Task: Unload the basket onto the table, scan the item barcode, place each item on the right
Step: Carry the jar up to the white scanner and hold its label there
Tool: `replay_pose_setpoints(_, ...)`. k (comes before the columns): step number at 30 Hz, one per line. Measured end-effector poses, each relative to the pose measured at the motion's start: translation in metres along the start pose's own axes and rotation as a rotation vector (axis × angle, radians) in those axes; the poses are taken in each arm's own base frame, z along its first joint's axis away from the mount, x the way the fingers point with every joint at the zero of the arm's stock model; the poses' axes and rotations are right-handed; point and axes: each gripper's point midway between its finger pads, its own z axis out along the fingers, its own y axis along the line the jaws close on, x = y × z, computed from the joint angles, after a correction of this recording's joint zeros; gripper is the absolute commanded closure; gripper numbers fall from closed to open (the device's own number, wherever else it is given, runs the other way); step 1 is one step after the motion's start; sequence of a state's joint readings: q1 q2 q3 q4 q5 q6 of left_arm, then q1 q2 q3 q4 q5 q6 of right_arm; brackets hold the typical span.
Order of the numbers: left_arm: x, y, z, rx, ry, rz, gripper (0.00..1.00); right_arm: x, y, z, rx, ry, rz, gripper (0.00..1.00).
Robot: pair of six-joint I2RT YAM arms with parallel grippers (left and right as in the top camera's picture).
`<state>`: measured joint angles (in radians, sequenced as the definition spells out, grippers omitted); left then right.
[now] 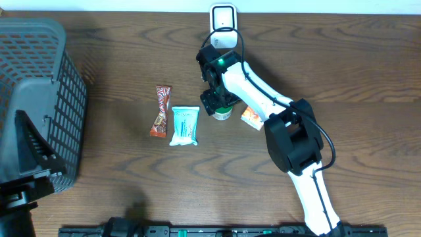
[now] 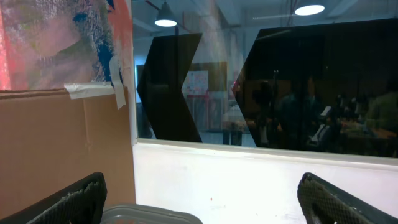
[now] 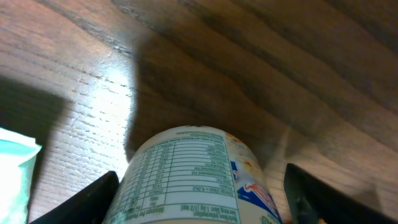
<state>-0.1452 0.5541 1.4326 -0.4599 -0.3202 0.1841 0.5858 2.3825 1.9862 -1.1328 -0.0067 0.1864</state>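
Here the tub (image 3: 193, 174) sits squarely between your right fingers (image 3: 90, 199), spread either side, not yet pinching; your left fingers (image 2: 68, 205), also spread, are well apart from it.

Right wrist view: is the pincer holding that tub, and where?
Nothing is held. The right pincer straddles the sides of the tub, with a thin gap beside each finger.

light: even, bright | glare: table (image 3: 93, 118) | soft focus: cup (image 3: 186, 180)

Three packets (image 1: 185, 125), one cup (image 1: 223, 114), one basket (image 1: 66, 85), one scanner (image 1: 223, 18).
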Motion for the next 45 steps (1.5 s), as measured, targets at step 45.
replay_pose_setpoints(45,0.002,0.0,0.0,0.001,0.008,-0.035,0.02,-0.206,-0.052,-0.181,0.202,-0.917,0.105,0.42)
